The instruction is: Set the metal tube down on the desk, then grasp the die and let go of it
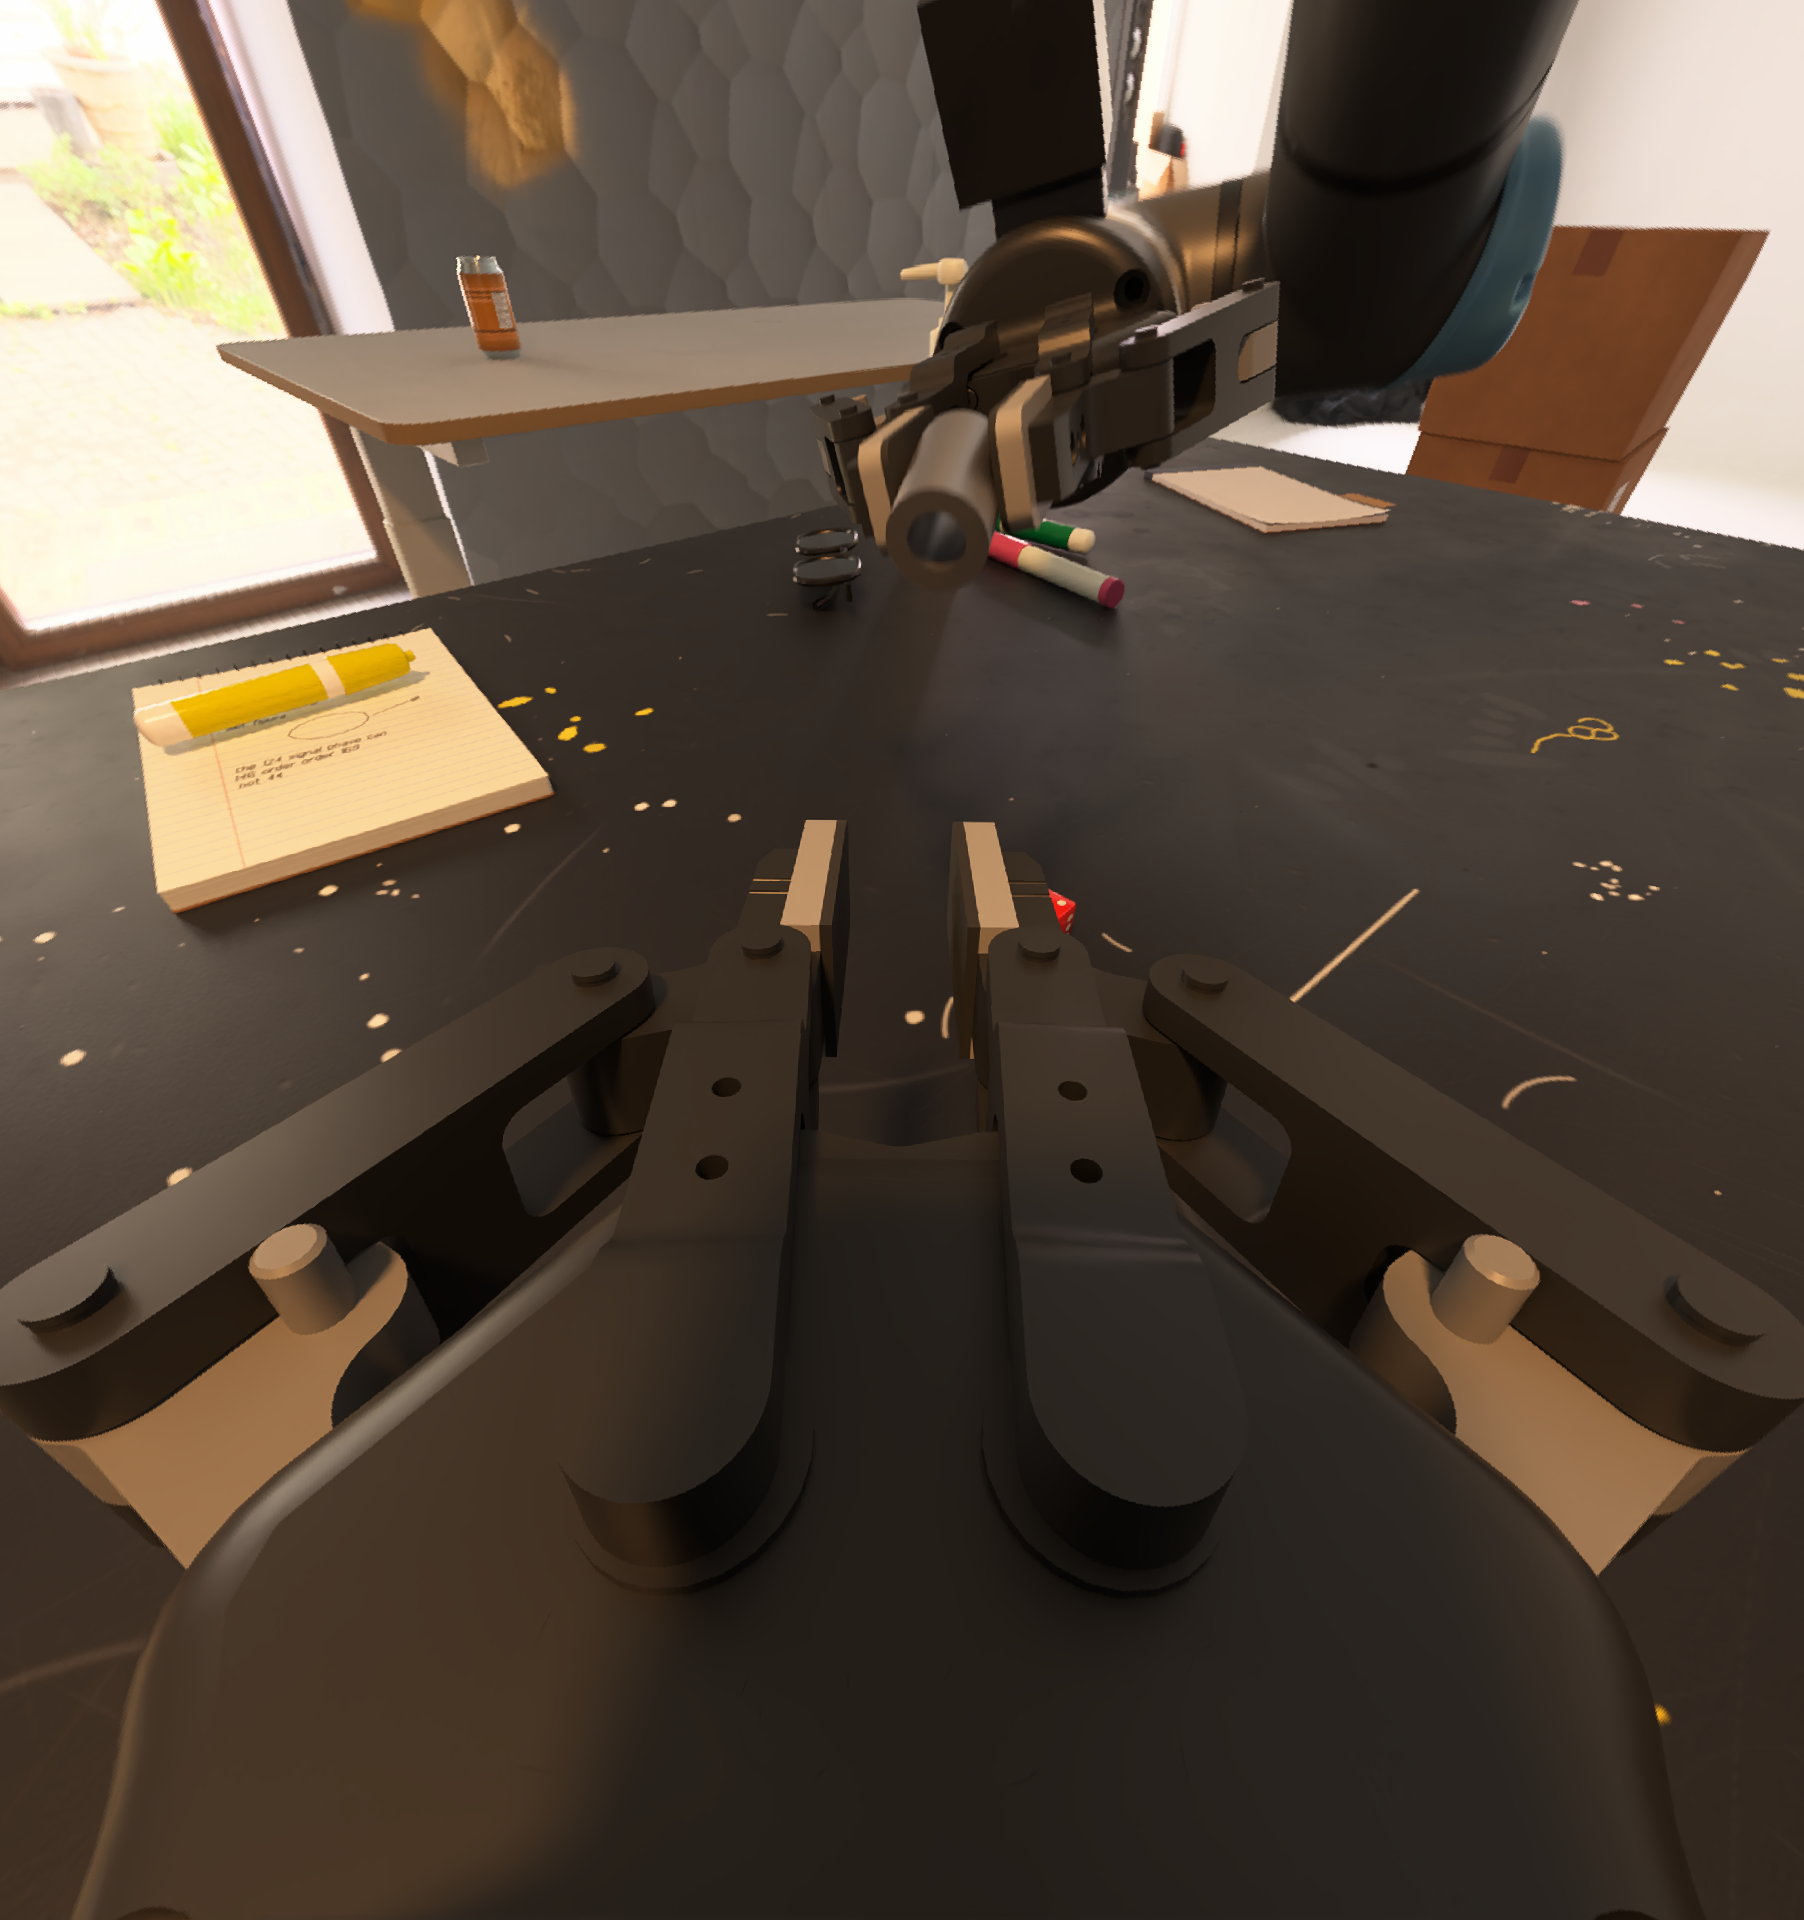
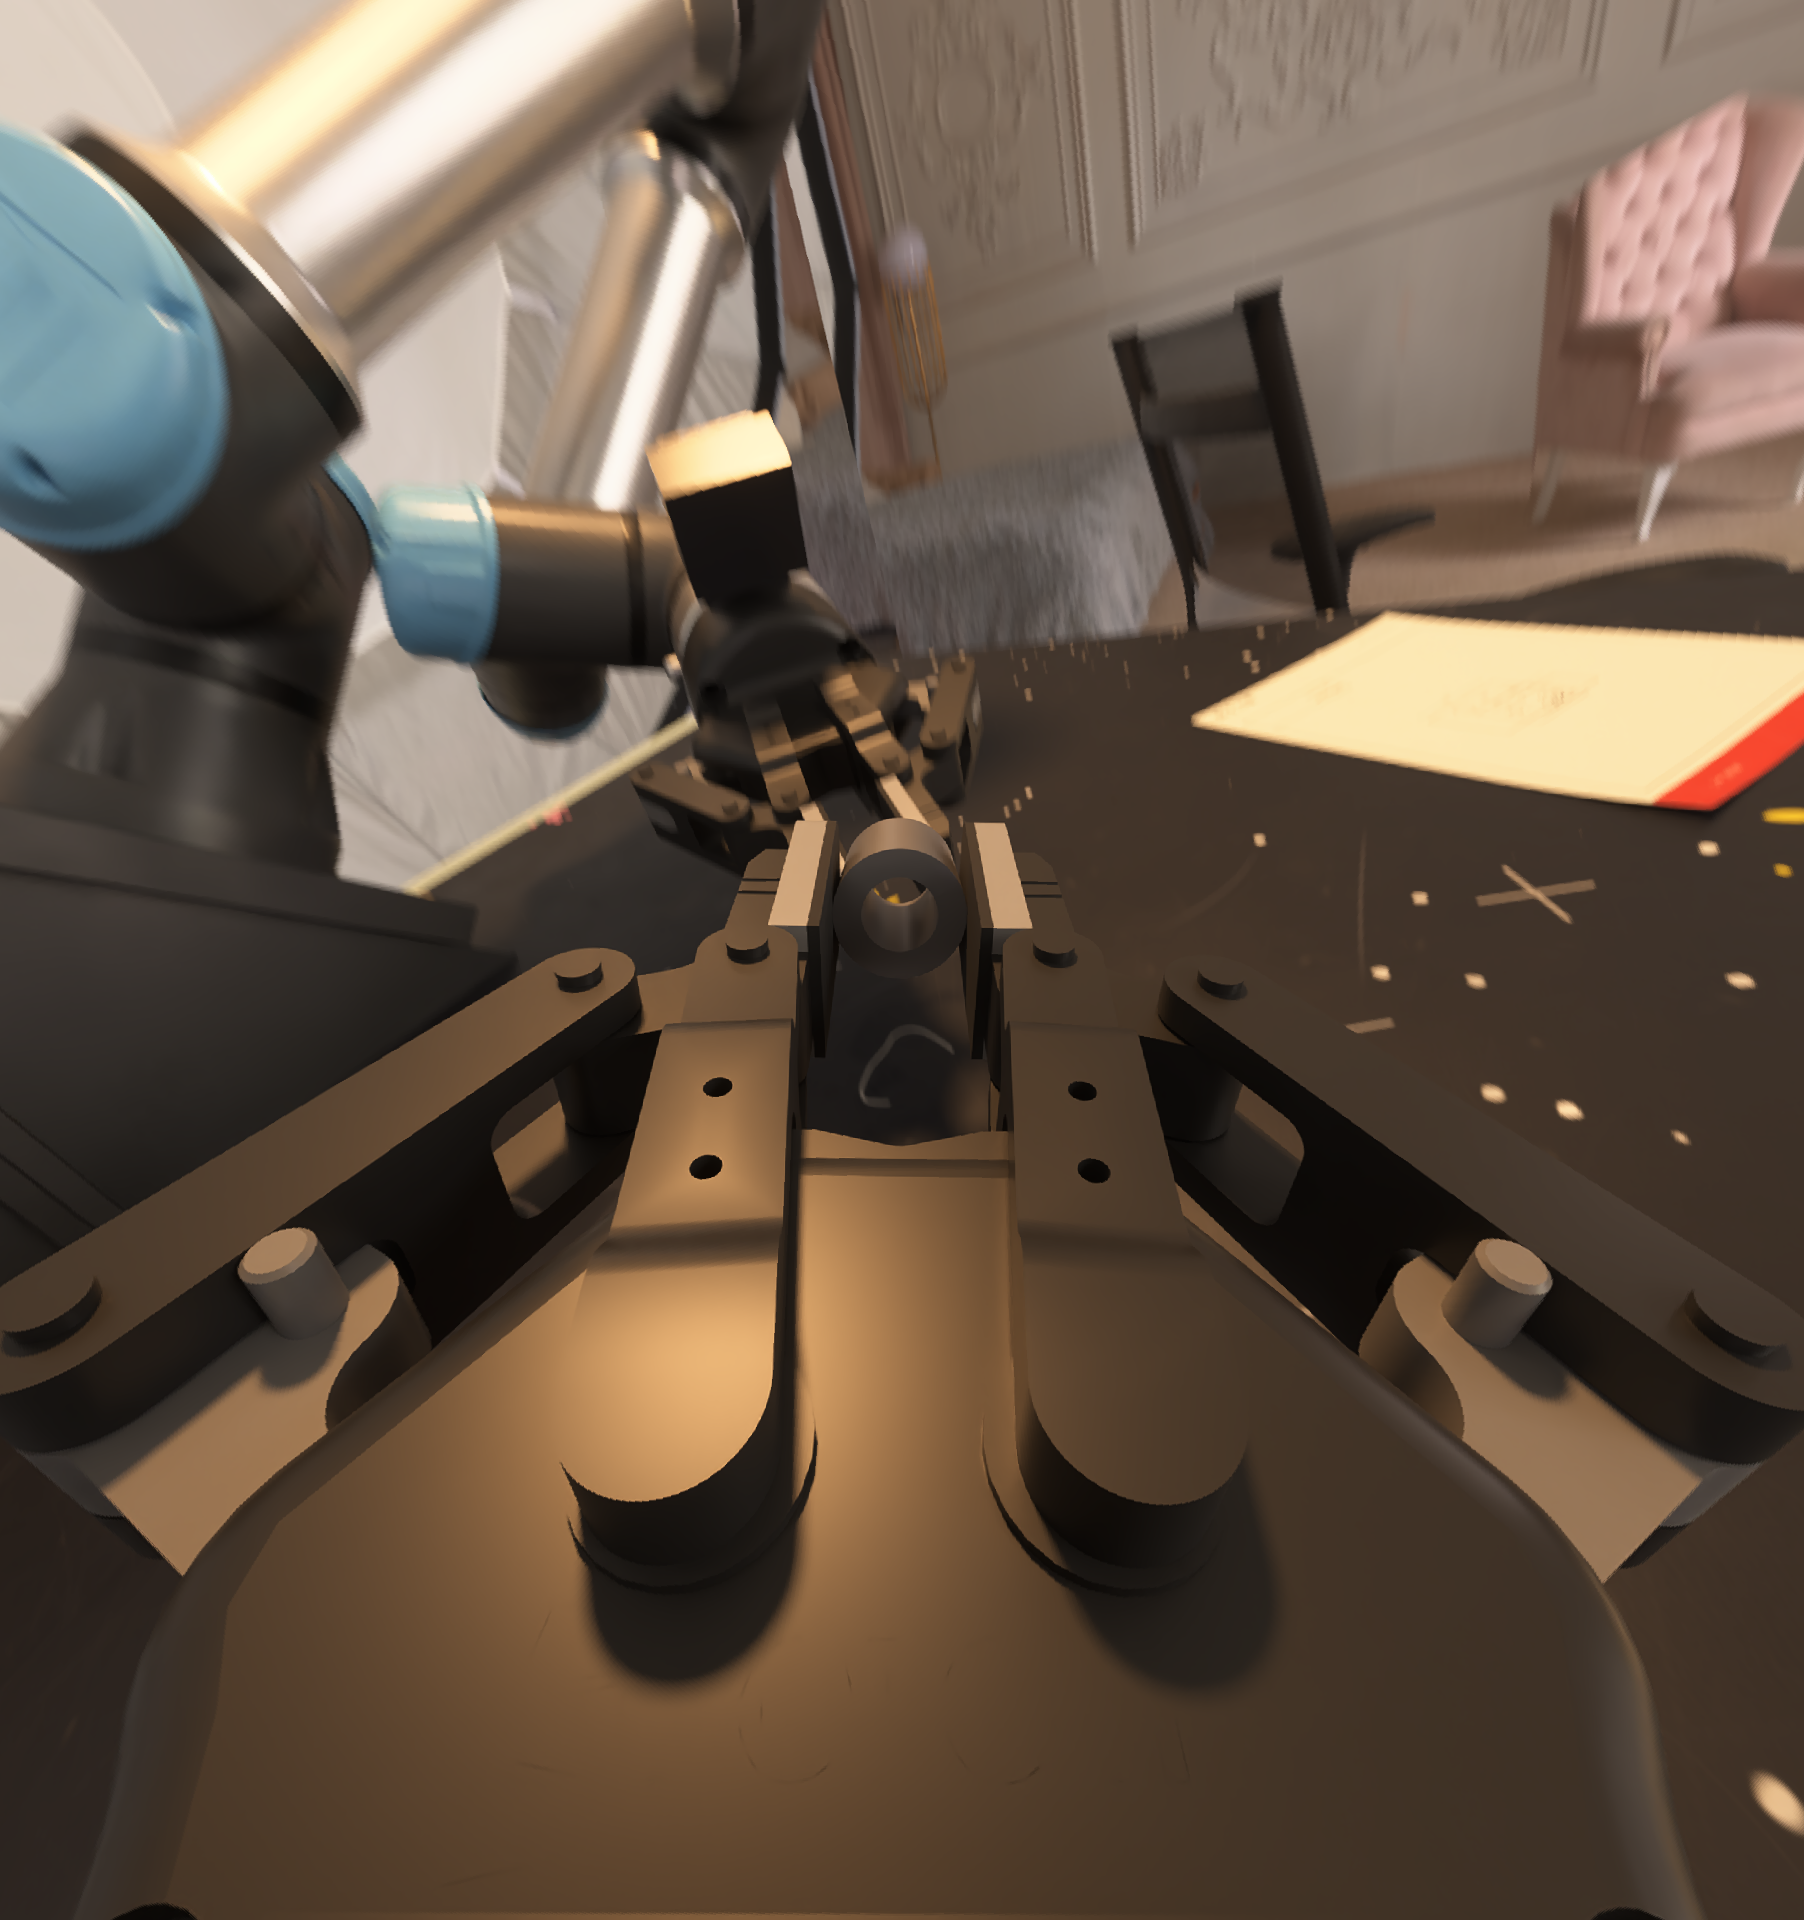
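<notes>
Grey metal tube (image 2: 898, 896), red white-dotted die (image 1: 1062, 911), black paint-speckled desk (image 1: 1293, 748), yellow marker (image 1: 280, 693).

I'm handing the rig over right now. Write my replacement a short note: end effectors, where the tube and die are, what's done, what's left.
Right end effector: shut on the metal tube, held above the desk, not set down yet.
Left end effector: open, empty, low over the desk.
Red die: on the desk, just beside the left end effector's right fingertip, mostly hidden behind it.
Done: tube grasped and lifted.
Left: lower and release the tube, then grasp the die and let it go.
</notes>
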